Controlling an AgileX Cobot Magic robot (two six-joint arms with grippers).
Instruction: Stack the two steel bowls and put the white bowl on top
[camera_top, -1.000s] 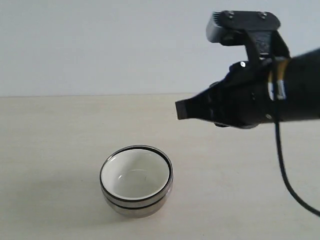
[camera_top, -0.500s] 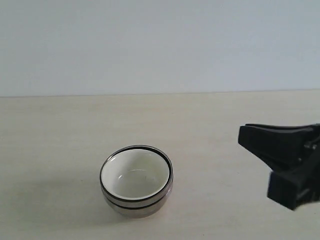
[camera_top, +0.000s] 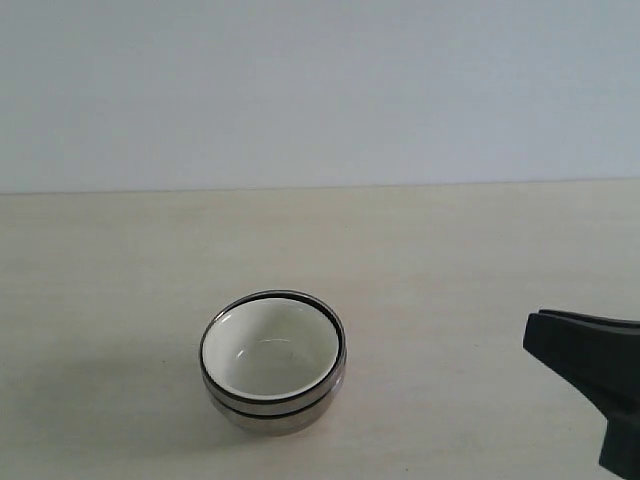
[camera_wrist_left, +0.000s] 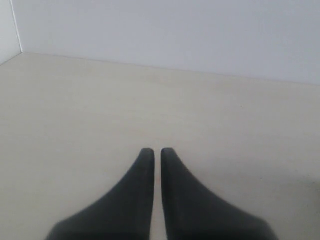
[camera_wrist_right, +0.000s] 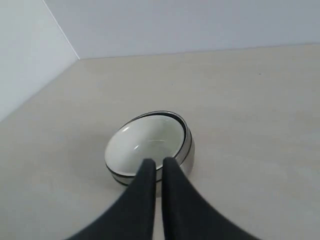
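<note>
Exterior view first: the white bowl (camera_top: 268, 352) sits nested inside the steel bowls (camera_top: 275, 416). The whole stack stands upright on the pale surface (camera_top: 120, 260). You can see the cream inside of the white bowl and a dark line round the rim. Below that is a band of shiny metal with another dark line across it. I honestly can't separate one metal bowl from the other here. Well off to the right of the stack, at the picture's edge, the black right fingers (camera_top: 585, 362) poke in, clear of the bowls. From this side angle I can't tell how far apart they are. A plain light wall (camera_top: 300, 90) runs behind the stack.

Left wrist view: just the left fingers (camera_wrist_left: 135, 200) over bare surface, with the wall beyond. They're drawn nearly together, only a thin sliver of a gap between the tips, and nothing is in it. The stack isn't visible here.

Right wrist view: the right fingers are nearly together too, with a narrow slit and nothing held. The stack lies just past their tips. The white bowl's inside faces the camera, with a sliver of metal side showing around it. Two walls meet in a corner behind the stack.
</note>
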